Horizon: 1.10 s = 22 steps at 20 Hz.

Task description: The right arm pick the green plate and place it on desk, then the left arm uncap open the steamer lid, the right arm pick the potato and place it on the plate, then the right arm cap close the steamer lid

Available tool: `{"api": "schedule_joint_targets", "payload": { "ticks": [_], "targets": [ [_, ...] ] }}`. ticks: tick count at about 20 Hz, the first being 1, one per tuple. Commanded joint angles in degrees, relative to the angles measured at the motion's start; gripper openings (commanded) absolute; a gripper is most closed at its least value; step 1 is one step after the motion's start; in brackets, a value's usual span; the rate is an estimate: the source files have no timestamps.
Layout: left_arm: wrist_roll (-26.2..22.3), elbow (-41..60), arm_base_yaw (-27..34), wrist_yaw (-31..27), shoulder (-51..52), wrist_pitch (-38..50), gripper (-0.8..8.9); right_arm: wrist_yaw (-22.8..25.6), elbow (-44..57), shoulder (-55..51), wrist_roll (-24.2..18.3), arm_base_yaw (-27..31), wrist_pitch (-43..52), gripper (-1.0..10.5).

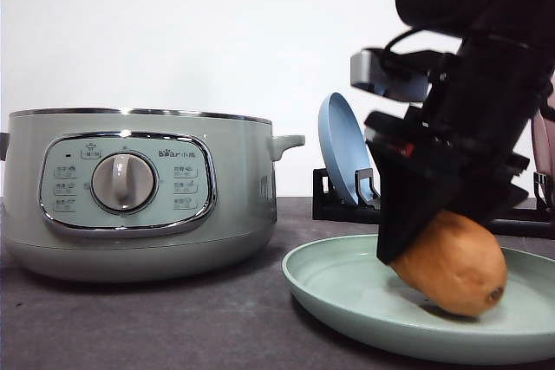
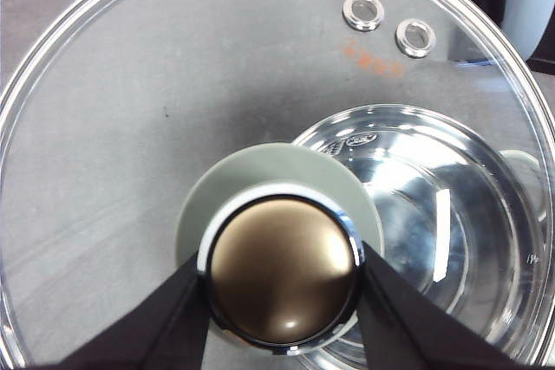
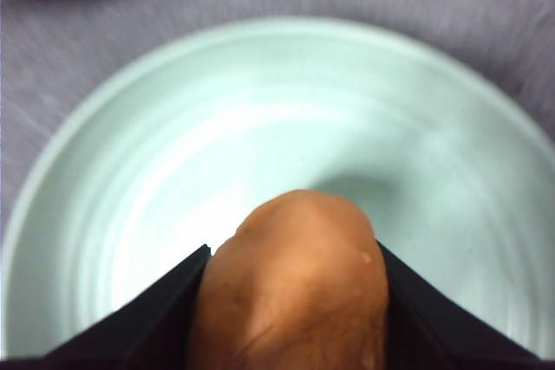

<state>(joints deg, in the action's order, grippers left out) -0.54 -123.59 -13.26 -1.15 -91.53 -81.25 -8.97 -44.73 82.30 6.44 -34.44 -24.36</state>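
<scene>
steamer lid (image 2: 173,84): clear glossy glass | green plate (image 1: 347,296): matt | potato (image 1: 455,262): smooth skin

The dark grey desk (image 1: 173,318) carried the sage-green steamer (image 1: 130,197) toward its left edge, the green plate (image 1: 347,292) at front right, a black plate rack (image 1: 334,201) behind.

The arm in the front view is bulky and matte black, with a rounded upper housing bearing a small green light. A black cable loops beside a grey, glossy-faced box on its side. A small red mark shows on the right gripper (image 1: 412,253), whose jaws are flat, black, tapering wedges; the left gripper (image 2: 284,296) has matching jaws.
</scene>
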Motion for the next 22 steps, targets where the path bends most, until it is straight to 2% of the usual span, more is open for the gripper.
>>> {"api": "schedule_joint_targets", "payload": {
  "ticks": [1, 4, 7, 9, 12, 14, 18, 22],
  "targets": [
    [0.1, -2.6, -0.8, 0.2, 0.4, -1.6, 0.08, 0.0, -0.3, 1.2, 0.7, -0.5, 0.5, 2.3],
    [0.1, -2.6, -2.2, 0.2, 0.4, -1.6, 0.08, 0.0, -0.3, 1.2, 0.7, -0.5, 0.5, 2.7],
    [0.1, -2.6, -3.9, 0.2, 0.4, -1.6, 0.08, 0.0, -0.3, 1.0, 1.5, -0.5, 0.4, 4.5],
    [0.1, -2.6, -5.1, 0.3, 0.4, -1.6, 0.08, 0.2, -1.0, 0.2, 1.9, -0.3, 0.2, 5.3],
    [0.2, -2.6, -6.9, 0.3, 0.4, -1.6, 0.08, 0.6, -3.4, -2.8, 1.9, -0.2, -0.9, 5.5],
    [0.2, -2.6, -8.3, 0.4, 0.3, -1.6, 0.08, 2.7, -6.3, -6.1, 1.6, -0.2, -3.6, 5.5],
    [0.2, -1.0, -10.0, 1.6, -0.7, -1.6, 0.08, 8.0, -14.6, -14.0, -1.6, 0.1, -10.6, 5.5],
    [0.1, 5.2, -10.8, 1.6, -1.6, -1.4, 0.08, 10.3, -23.5, -20.9, -3.7, 1.9, -14.5, 5.5]
  ]
}}
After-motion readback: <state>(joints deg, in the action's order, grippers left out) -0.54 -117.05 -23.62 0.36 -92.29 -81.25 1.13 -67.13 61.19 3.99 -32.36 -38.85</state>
